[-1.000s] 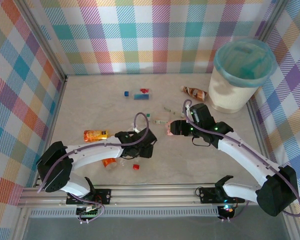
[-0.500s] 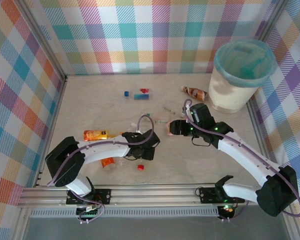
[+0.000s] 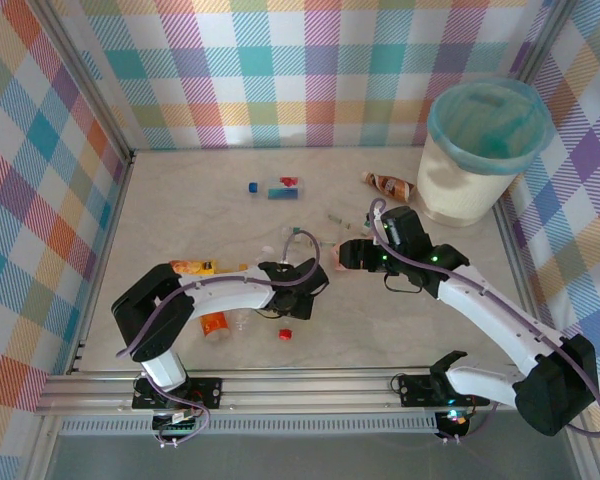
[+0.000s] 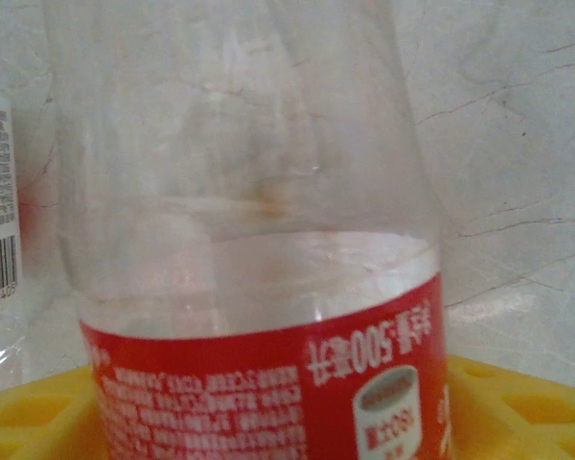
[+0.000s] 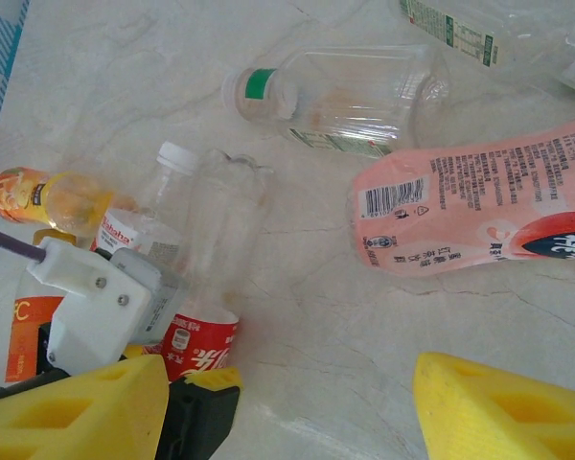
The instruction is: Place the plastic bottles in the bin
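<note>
My left gripper (image 3: 305, 290) lies low on the table, still open around a clear bottle with a red label (image 4: 259, 383); its yellow fingers (image 4: 517, 402) are on both sides of the label. The same bottle (image 5: 196, 345) shows in the right wrist view beside the left gripper's white housing. My right gripper (image 5: 287, 412) hovers open over bare table, nothing between its fingers. A pink bottle (image 5: 479, 211) lies just ahead of it. The bin (image 3: 480, 150), cream with a teal bag, stands at the back right.
An orange bottle (image 3: 192, 267), an orange-labelled bottle (image 3: 216, 324) and the red-labelled bottle's red cap (image 3: 285, 334) lie near the left arm. A blue-capped bottle (image 3: 283, 189) and a brown bottle (image 3: 388, 184) lie farther back. A clear green-capped bottle (image 5: 335, 96) lies beyond the pink one.
The left arm has come down low over the table, its jaws narrowing on the red-labelled bottle. The red cap slid slightly right. The right arm has hardly moved.
</note>
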Tool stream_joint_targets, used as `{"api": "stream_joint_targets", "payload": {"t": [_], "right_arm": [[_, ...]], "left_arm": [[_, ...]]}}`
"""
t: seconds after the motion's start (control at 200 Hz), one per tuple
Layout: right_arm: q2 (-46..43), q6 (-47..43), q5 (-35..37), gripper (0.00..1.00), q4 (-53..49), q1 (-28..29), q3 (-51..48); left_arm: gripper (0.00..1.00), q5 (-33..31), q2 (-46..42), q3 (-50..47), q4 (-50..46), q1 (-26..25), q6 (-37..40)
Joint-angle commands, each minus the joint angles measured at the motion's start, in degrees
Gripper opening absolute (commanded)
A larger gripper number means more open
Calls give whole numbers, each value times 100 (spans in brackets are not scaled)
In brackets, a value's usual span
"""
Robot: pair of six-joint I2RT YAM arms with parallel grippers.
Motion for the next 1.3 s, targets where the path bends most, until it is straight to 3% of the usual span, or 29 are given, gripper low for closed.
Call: {"api": "stream_joint_targets", "payload": {"t": [0.0,0.37,0.615,0.85,0.975,1.11,1.295], "right_arm": [[-83,64,-107,69,30,36,104],[-221,12,-15,69,-91,35,285],[-231,-148,-28,69,-273,36,813],[-548,-603,-238,70,108,35,1192],[-821,-734,-806,76,821,36,1189],[-1005,-680,-1970,81,1698,36,1189],[-946,-533,-3374,86,2304,36,1414]], "left_arm": [[70,-143,90,125,-2,-18,11],[63,-415,-707,102,-288,-95,-24],[61,-783,-2013,117,-479,-263,88],[57,-789,-3639,-207,459,-369,982],[58,-391,-4343,-315,686,-369,1847],[58,-37,-5033,-344,721,-369,2539],[58,913,-5603,-281,942,-368,3136]]}}
